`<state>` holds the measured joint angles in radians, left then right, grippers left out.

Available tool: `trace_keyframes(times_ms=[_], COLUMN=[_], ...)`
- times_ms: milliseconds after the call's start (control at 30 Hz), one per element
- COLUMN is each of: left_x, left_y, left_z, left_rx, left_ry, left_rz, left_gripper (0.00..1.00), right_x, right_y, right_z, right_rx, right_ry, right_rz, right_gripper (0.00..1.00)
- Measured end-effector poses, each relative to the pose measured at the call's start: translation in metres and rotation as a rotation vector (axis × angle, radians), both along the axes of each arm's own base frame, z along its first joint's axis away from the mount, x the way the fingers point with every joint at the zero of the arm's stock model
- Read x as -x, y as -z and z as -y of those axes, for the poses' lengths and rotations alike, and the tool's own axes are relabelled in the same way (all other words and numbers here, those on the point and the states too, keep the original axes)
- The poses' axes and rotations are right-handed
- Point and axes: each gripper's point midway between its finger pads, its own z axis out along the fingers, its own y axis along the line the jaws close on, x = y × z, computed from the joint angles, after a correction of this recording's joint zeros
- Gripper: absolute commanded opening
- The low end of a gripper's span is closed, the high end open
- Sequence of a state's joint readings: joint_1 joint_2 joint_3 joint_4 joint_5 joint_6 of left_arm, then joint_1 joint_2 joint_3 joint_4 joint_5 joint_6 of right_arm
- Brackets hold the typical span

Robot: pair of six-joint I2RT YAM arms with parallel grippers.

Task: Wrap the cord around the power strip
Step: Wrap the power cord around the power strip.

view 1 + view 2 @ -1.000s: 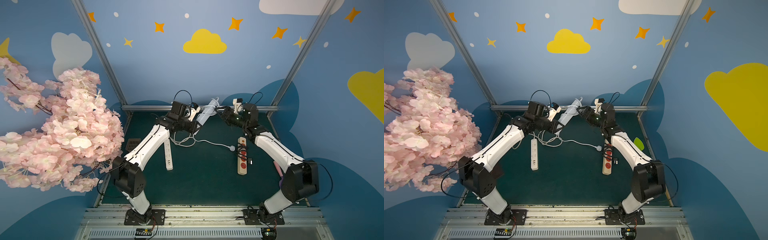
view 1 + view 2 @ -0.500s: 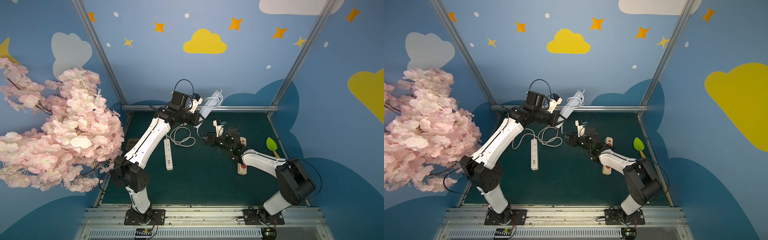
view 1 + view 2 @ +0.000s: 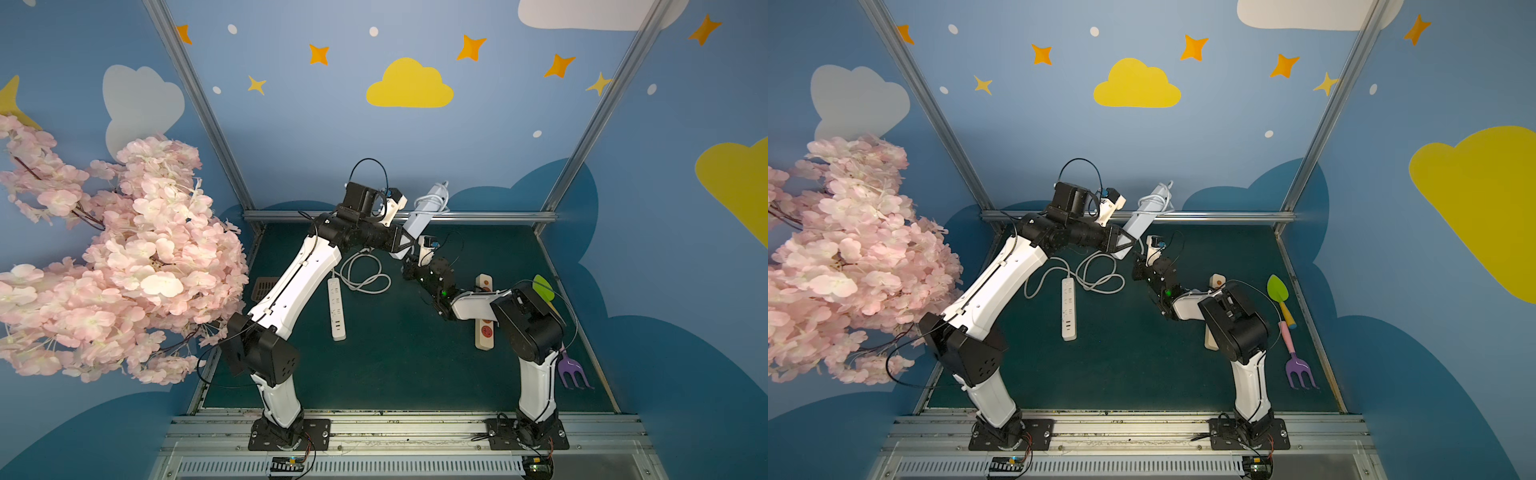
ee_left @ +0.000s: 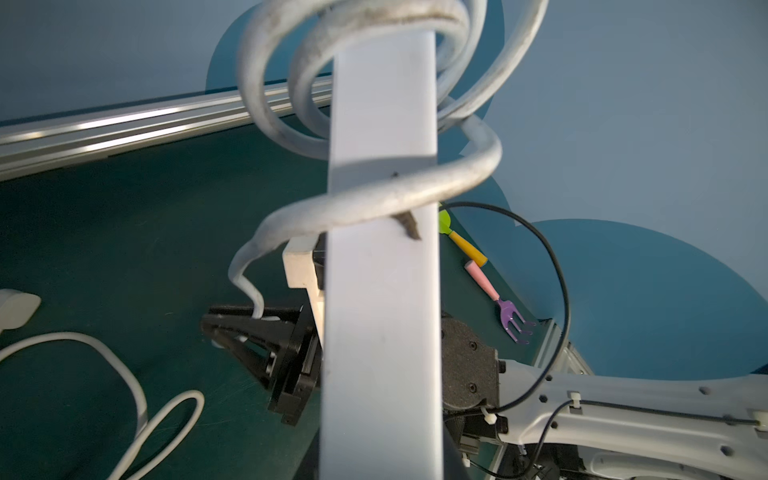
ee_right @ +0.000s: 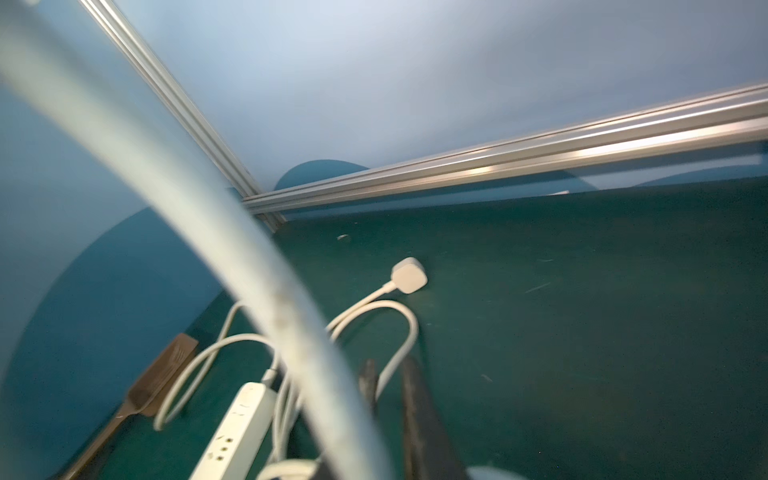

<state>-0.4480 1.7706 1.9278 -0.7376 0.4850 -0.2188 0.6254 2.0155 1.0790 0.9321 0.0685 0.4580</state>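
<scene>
Power strip [image 3: 426,208] is up off the mat [image 3: 395,365] at far middle, tilted toward the far wall. Left gripper [image 3: 405,245] is clamped on its lower end, w/ a few turns of cord [image 4: 386,195] already round the upper part. Change in the last sec: right gripper [image 4: 249,320] drops from up beside the strip to just under it & goes from wide to closed, pinching the cord where it trails off the last turn, afaict. I read that as regrip done, so the next loop can go on
</scene>
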Motion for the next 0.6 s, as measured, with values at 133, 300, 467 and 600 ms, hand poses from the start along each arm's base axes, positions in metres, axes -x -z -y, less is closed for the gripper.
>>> trace_keyframes(times_ms=[133, 300, 467, 600], left_x=[-0.006, -0.021, -0.035, -0.045], left_y=[0.003, -0.001, 0.001, 0.008], left_z=[-0.022, -0.066, -0.092, -0.104], left_rx=[0.074, 0.128, 0.098, -0.013], left_ry=[-0.062, -0.185, -0.250, -0.283], left_rz=[-0.049, -0.059, -0.015, 0.077], left_gripper=[0.03, 0.03, 0.03, 0.03], right_x=[-0.011, -0.001, 0.020, 0.040], right_y=[0.000, -0.015, -0.032, -0.043], right_z=[0.019, 0.029, 0.024, 0.015], right_rx=[0.009, 0.033, 0.100, 0.237], right_ry=[0.046, 0.048, 0.007, -0.034], right_rz=[-0.016, 0.007, 0.052, 0.095], right_gripper=[0.00, 0.00, 0.00, 0.00])
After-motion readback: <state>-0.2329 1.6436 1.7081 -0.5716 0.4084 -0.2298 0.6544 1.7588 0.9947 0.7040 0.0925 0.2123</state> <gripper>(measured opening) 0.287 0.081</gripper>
